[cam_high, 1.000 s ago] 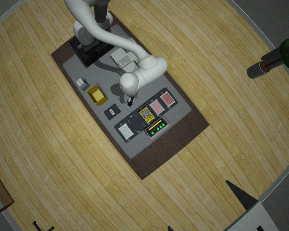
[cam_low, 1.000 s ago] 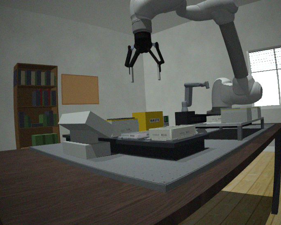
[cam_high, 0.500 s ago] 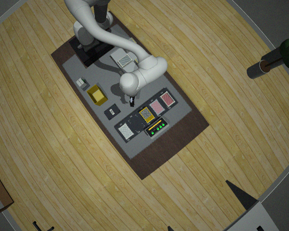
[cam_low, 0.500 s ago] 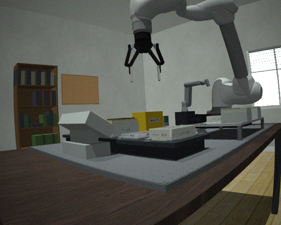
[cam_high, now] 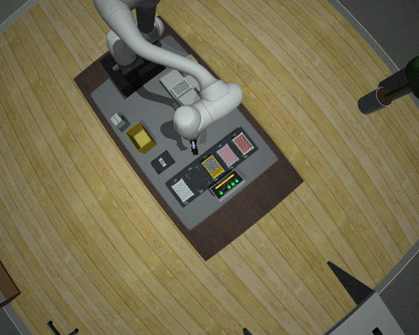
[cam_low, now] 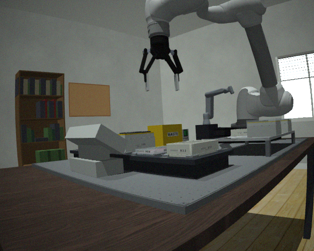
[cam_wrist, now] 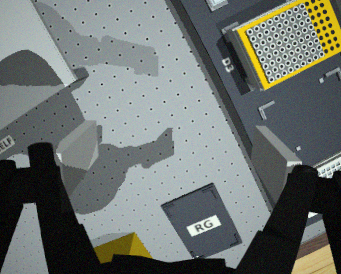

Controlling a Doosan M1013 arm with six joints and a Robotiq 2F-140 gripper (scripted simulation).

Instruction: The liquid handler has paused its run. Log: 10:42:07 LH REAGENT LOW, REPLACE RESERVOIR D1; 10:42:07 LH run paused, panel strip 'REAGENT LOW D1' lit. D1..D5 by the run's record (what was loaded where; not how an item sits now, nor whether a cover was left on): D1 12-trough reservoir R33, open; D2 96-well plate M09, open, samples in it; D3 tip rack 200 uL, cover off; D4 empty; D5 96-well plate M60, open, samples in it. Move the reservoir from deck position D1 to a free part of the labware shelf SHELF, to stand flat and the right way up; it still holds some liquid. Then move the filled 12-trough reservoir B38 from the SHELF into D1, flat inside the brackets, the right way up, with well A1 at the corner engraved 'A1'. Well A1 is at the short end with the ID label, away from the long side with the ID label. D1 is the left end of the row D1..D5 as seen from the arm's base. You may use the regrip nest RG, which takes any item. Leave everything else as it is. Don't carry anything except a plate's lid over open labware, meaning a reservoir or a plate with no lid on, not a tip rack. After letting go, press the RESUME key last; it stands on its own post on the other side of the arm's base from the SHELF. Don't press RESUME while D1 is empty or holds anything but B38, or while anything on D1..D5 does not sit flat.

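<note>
End effector (cam_high: 194, 147) seen from above hangs beside the deck row, near the tip rack (cam_high: 213, 165); reservoir (cam_high: 242, 143) sits at the row's end toward the bench's right edge. Exterior view: fingers (cam_low: 176, 82) apart, empty, high above the bench (cam_low: 70, 215). Wrist view: regrip pad (cam_wrist: 202, 222) lies below.

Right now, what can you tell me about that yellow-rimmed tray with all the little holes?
The tip rack is a rectangular box with a bright yellow rim around a grey top face, pierced by a dense grid of small dark holes. It has no cover on. It sits flat in the slot marked D3 on the dark deck, between a pink plate and an empty bracketed slot. Nothing touches it; the hand hangs open beside the deck.
</note>
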